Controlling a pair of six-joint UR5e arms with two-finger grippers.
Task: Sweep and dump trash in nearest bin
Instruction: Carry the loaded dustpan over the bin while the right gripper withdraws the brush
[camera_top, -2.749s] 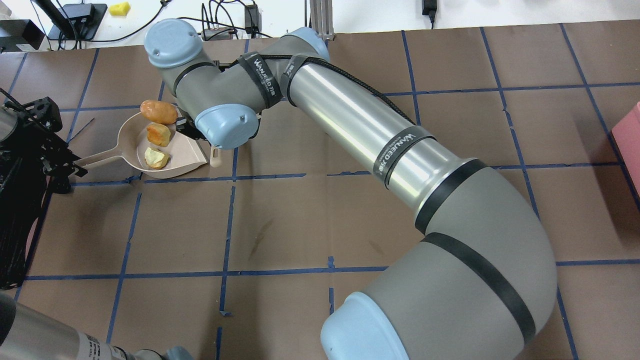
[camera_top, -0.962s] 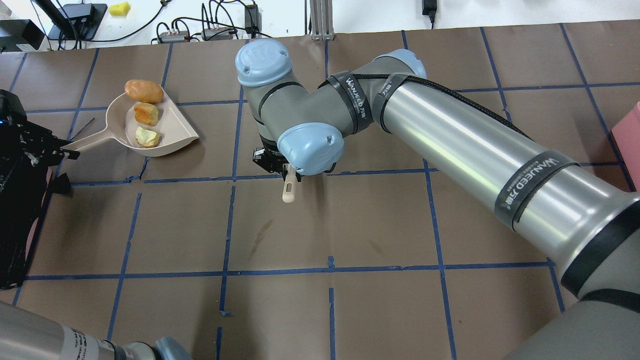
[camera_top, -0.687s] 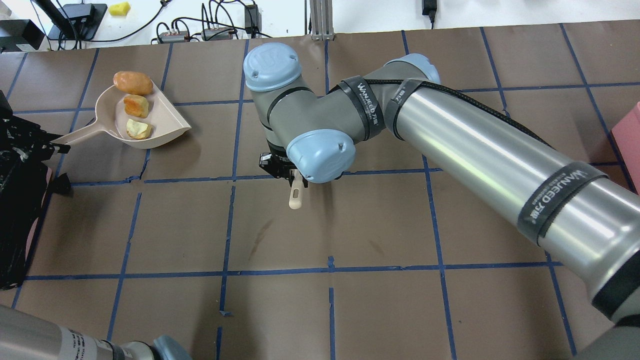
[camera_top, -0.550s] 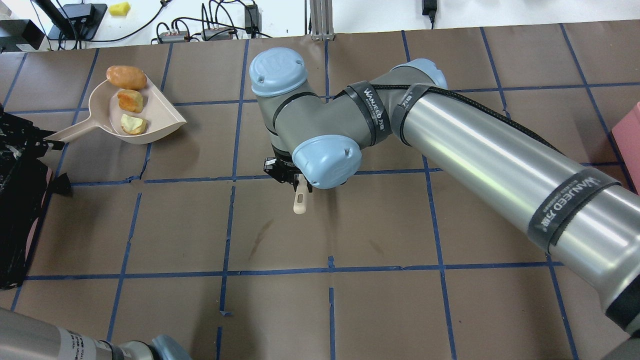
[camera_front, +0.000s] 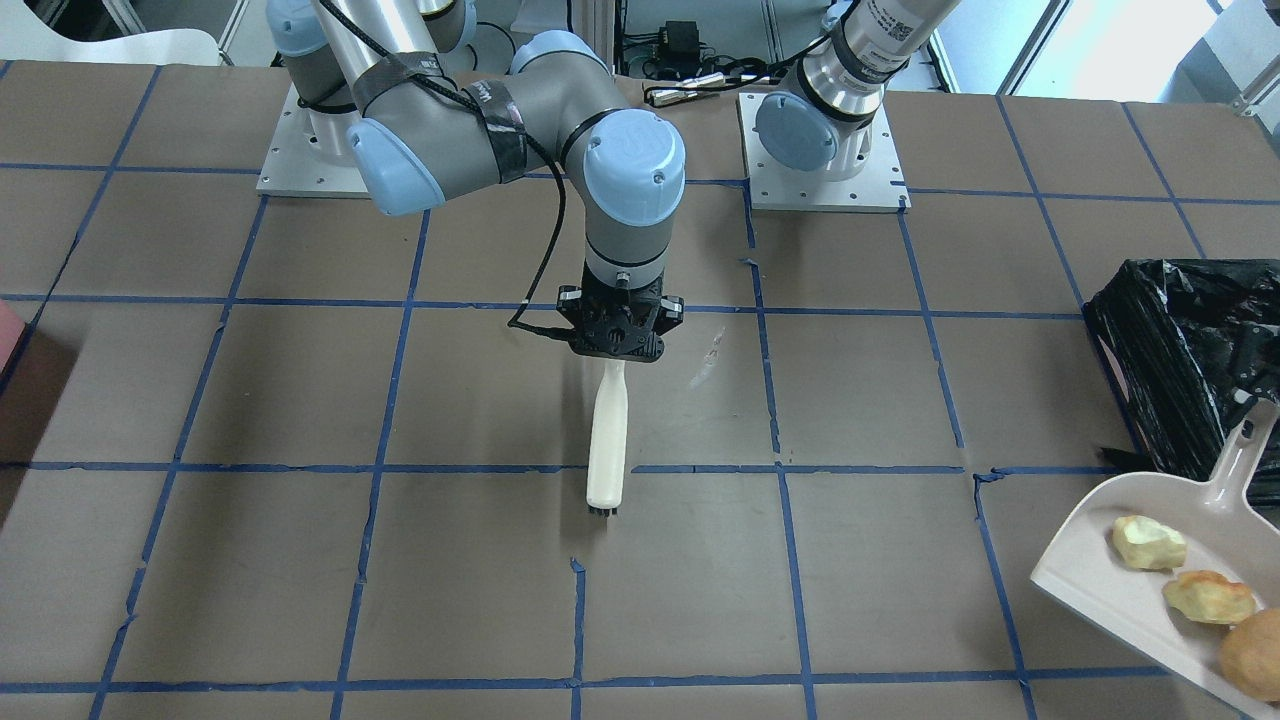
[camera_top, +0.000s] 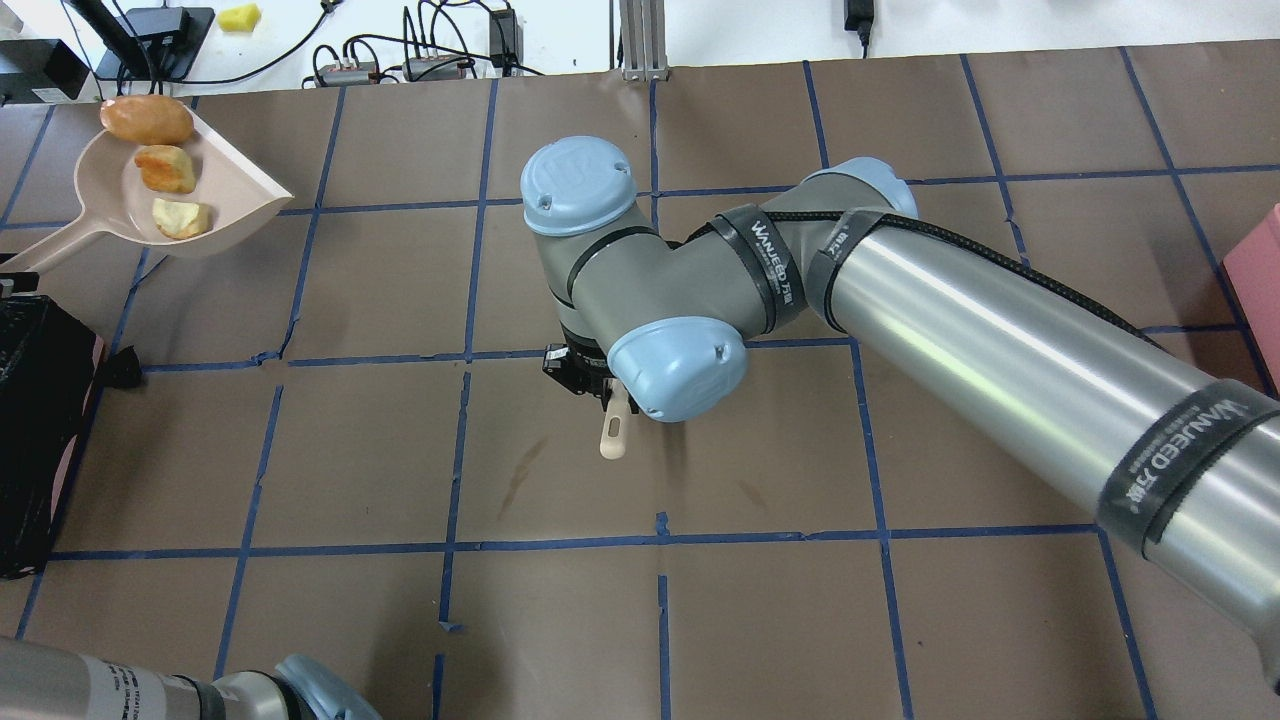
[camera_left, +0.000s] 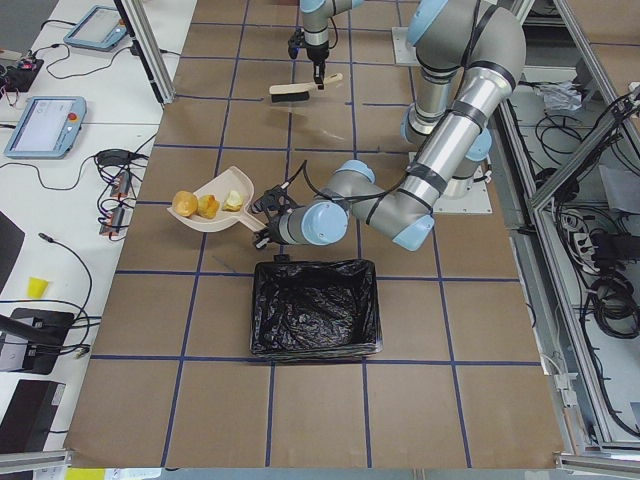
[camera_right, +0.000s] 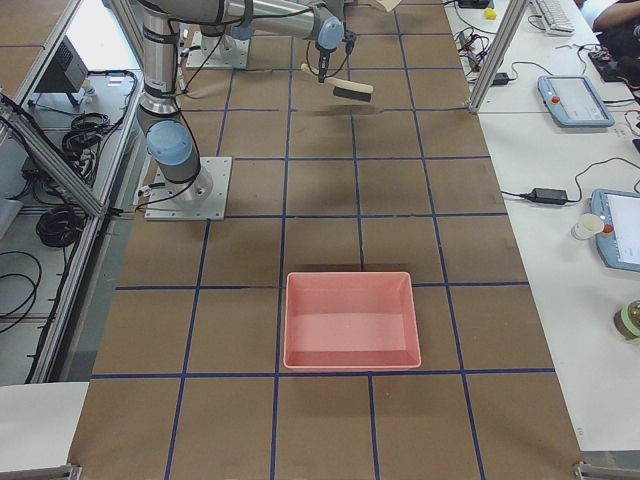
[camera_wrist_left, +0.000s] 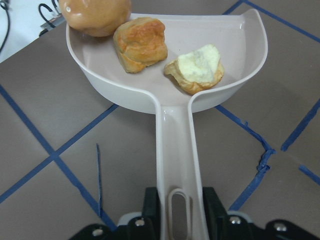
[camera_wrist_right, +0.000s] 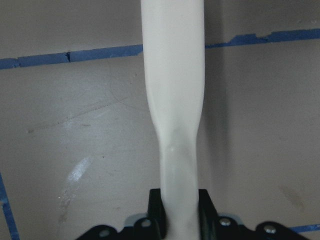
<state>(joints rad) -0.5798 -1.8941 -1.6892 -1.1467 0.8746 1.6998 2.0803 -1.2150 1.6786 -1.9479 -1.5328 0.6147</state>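
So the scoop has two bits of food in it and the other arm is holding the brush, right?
Almost. The scoop holds three bits of food, not two: a tan-orange lump, a golden-brown chunk and a pale yellow chunk, as the left wrist view shows. The right gripper does hold the brush.

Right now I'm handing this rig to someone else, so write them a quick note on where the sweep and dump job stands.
The left gripper is shut on the handle of the dustpan.
The right gripper is shut on the brush, held above mid-table.
Trash: the potato-shaped piece, golden-brown chunk and pale yellow chunk all lie in the dustpan.
The dustpan is beside the black-bagged bin, not over it.
Done: sweeping. Left: carry the pan over the bin and tip it.
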